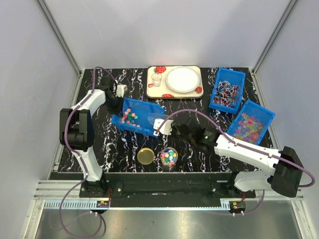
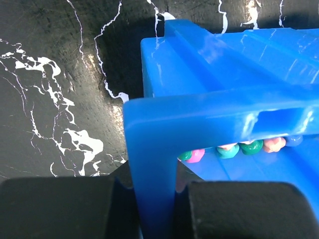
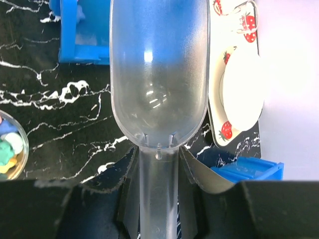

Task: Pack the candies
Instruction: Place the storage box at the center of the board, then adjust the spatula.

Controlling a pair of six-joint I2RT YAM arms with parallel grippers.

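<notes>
Bright mixed candies (image 1: 130, 117) clustered inside blue bin (image 1: 145, 107).

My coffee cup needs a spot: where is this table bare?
Bare table shows near left, between the left arm and the gold lid, and mid-table between the tray and the clear scoop. The far right is crowded with two blue bins; the candy jar sits beside the lid.

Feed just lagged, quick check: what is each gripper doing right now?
The left gripper is shut on the wall of the blue bin.
The right gripper is shut on the handle of the clear scoop, which is empty.
</notes>
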